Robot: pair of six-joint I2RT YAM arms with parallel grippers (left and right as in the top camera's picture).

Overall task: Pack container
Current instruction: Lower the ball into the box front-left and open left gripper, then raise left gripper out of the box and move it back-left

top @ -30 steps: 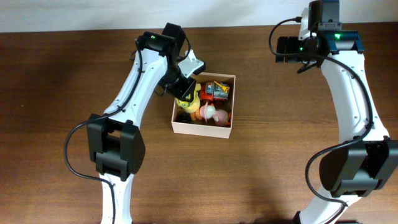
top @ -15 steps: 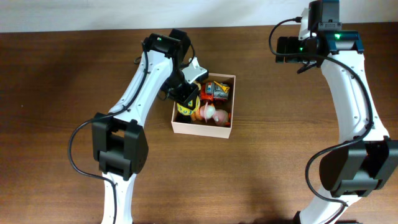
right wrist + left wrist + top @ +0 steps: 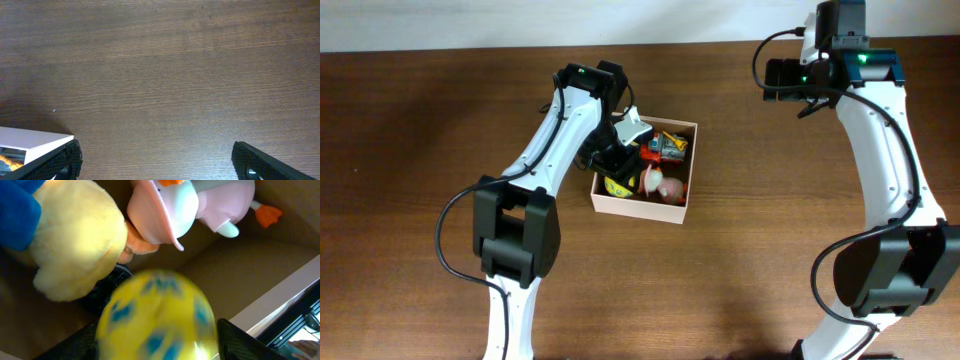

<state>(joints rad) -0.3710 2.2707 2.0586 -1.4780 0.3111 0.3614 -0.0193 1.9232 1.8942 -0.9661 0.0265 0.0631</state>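
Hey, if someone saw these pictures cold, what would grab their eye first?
A white box crammed with bright toys sits on the wooden table, with the left arm bent down into it. Up close, a blurred yellow ball with blue marks lies between the left fingers, beside a yellow plush and a pink-and-white duck.

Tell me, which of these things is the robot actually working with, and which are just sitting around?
Part of the job: the container; the yellow ball between the left gripper's fingers; the yellow plush, pink-and-white duck and red toy already inside.
Just there: the wooden table; the right gripper, open over bare wood, holding nothing.
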